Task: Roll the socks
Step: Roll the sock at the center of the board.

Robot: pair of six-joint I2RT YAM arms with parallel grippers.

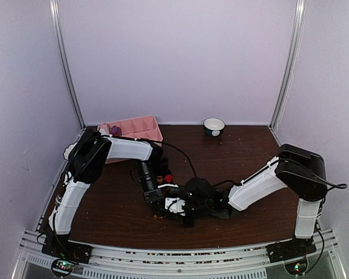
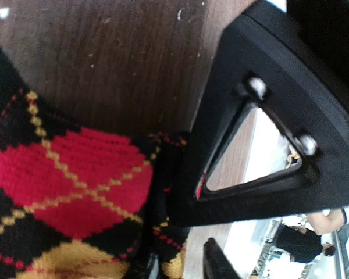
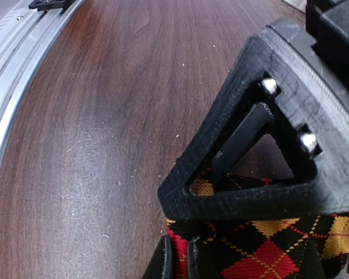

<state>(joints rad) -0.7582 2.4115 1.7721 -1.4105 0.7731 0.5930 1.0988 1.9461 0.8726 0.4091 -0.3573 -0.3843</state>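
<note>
Meeting at black-and-red argyle knitted sock (image 2: 70,186) on dark wooden table (image 3: 93,116), our left gripper (image 1: 163,203) and right gripper (image 1: 184,214) touching it, we cannot tell either grip.

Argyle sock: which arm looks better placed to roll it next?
Probably the right arm: the right pincer sits over the argyle sock, with fabric under its finger. The left pincer sits only at the sock's edge.

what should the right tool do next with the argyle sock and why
Likely pinch the right tool fully onto the argyle sock before lifting: both tools crowd it, the right finger lies on the fabric, and the left tool sits beside it with no clear hold.
</note>
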